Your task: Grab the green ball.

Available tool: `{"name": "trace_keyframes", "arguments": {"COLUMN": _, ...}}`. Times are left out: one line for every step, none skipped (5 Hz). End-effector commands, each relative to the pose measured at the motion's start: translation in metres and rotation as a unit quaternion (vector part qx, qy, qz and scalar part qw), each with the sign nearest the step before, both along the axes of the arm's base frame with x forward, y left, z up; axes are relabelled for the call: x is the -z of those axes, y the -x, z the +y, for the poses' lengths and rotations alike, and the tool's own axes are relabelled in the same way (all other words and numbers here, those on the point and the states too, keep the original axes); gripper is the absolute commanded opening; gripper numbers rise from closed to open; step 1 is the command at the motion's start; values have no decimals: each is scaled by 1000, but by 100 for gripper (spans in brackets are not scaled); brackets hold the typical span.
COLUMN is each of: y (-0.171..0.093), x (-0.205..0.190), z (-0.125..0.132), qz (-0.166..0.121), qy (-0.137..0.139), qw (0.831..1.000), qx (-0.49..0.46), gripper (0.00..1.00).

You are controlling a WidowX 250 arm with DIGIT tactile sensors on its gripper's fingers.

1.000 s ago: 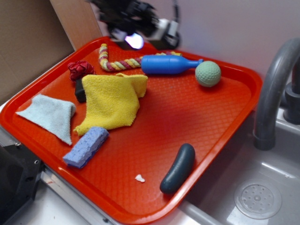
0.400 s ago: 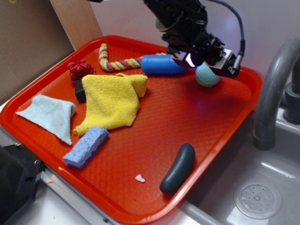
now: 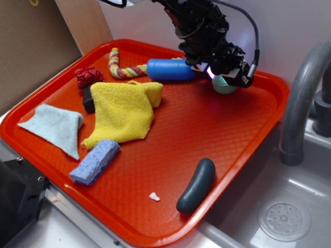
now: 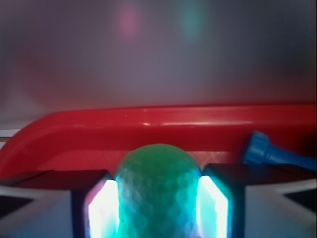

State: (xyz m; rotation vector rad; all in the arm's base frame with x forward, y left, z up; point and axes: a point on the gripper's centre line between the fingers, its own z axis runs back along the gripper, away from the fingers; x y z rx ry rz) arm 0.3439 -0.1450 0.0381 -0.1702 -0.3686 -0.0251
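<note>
The green ball (image 3: 223, 87), pale and dimpled, lies at the back right of the red tray (image 3: 258, 129), mostly hidden under my black gripper (image 3: 224, 80). In the wrist view the green ball (image 4: 158, 183) fills the gap between my two lit pads (image 4: 105, 208), touching both, with its sides pressed straight. My gripper (image 4: 158, 210) is shut on it. The tray's rear rim (image 4: 148, 124) is just behind the ball.
A blue bottle toy (image 3: 168, 69) lies just left of the gripper, its neck (image 4: 267, 151) at my right. Yellow cloth (image 3: 124, 111), rope toy (image 3: 121, 70), purple sponge (image 3: 94, 161) and dark cucumber toy (image 3: 196, 185) share the tray. Faucet (image 3: 300, 103) and sink (image 3: 284, 217) lie right.
My gripper swung in from the back left, came down over the green ball and closed on it. The blue bottle toy slid a little to the left.
</note>
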Motion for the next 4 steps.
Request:
{"name": "trace_keyframes", "arguments": {"y": 37, "x": -63, "z": 26, "qz": 1, "qy": 32, "qw": 999, "qx": -33, "gripper": 0}}
{"name": "trace_keyframes", "arguments": {"y": 68, "x": -112, "z": 45, "qz": 40, "qy": 93, "qw": 994, "qx": -48, "gripper": 0}}
{"name": "trace_keyframes", "arguments": {"y": 93, "x": -160, "z": 60, "qz": 30, "qy": 133, "qw": 990, "qx": -45, "gripper": 0}}
{"name": "trace_keyframes", "arguments": {"y": 100, "x": -212, "z": 63, "qz": 80, "qy": 141, "qw": 986, "qx": -37, "gripper": 0}}
